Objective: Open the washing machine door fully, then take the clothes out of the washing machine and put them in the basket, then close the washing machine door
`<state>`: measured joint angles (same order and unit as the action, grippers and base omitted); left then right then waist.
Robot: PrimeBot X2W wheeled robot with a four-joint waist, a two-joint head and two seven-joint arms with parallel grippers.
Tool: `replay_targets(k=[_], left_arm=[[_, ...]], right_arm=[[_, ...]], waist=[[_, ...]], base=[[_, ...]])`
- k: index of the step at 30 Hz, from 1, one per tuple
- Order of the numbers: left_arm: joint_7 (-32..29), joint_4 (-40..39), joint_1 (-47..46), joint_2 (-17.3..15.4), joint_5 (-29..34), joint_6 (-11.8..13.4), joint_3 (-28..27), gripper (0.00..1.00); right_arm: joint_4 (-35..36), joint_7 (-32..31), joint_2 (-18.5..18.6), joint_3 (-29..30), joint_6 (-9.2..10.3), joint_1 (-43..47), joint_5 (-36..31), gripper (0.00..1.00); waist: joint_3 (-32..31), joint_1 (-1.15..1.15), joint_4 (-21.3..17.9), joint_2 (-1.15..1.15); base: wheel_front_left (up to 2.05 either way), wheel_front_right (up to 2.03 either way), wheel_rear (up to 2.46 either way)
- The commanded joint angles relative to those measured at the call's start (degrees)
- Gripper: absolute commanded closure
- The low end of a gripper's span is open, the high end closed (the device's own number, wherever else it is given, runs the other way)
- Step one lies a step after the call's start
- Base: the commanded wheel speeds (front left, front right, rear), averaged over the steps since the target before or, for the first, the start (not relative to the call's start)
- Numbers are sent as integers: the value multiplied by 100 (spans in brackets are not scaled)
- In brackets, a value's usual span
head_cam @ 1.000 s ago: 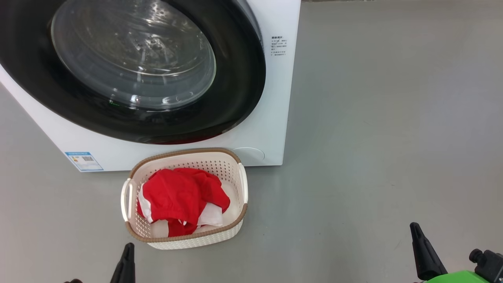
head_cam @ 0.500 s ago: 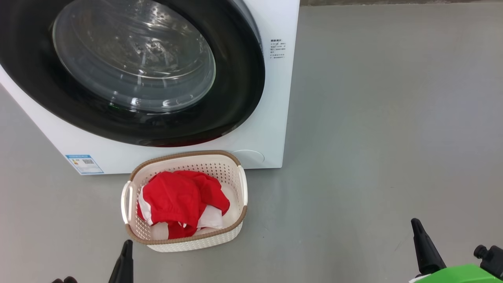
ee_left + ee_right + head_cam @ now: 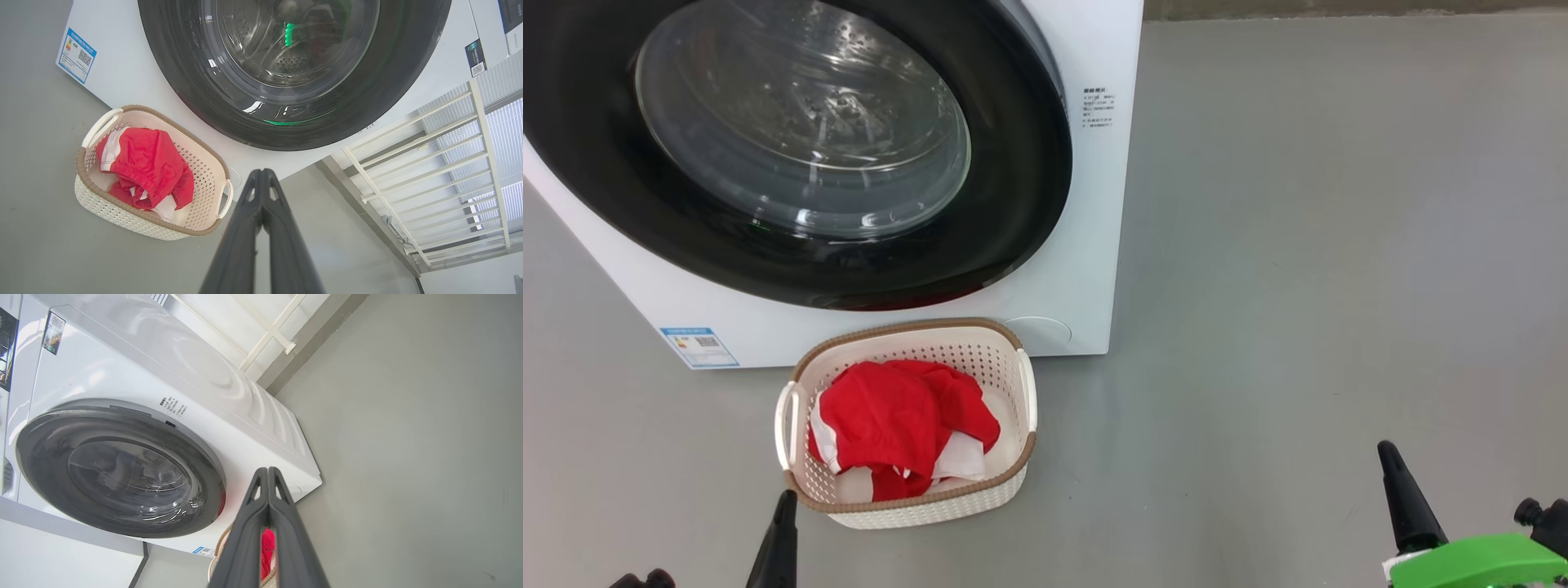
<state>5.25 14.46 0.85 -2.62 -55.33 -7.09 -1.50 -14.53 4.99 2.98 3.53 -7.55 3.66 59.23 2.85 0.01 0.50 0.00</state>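
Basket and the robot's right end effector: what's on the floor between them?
Nothing. In the head view, the grey floor between the basket and the right end effector is bare.

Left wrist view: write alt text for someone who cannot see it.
Red and white clothes lie heaped in a cream perforated basket on the grey floor, in front of a white washing machine whose round black-rimmed door looks closed. The left gripper rises from the bottom edge, jaws shut and empty.
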Motion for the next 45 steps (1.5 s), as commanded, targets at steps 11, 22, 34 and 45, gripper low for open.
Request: replay_targets(k=[11,22,34,45], left_arm=[[-215,-100,-305,-109,-826,-24,-136,100],[-378,-90,-382,-121,-1441,-27,-170,100],[-577,-78,-477,-133,-2180,-31,-215,100],[-761,-66,-563,-142,-2852,-34,-259,100]], right_arm=[[122,-215,85,23,4,-405,738,100],[109,-384,85,52,4,-521,1281,100],[93,-589,84,90,5,-660,1933,100],[79,-778,81,127,6,-787,2526,100]], waist=[[-53,-1,-10,0],[-97,-1,-18,0],[-149,-1,-28,0],[-197,-1,-37,0]], base=[[0,0,0],[0,0,0],[0,0,0],[0,0,0]])
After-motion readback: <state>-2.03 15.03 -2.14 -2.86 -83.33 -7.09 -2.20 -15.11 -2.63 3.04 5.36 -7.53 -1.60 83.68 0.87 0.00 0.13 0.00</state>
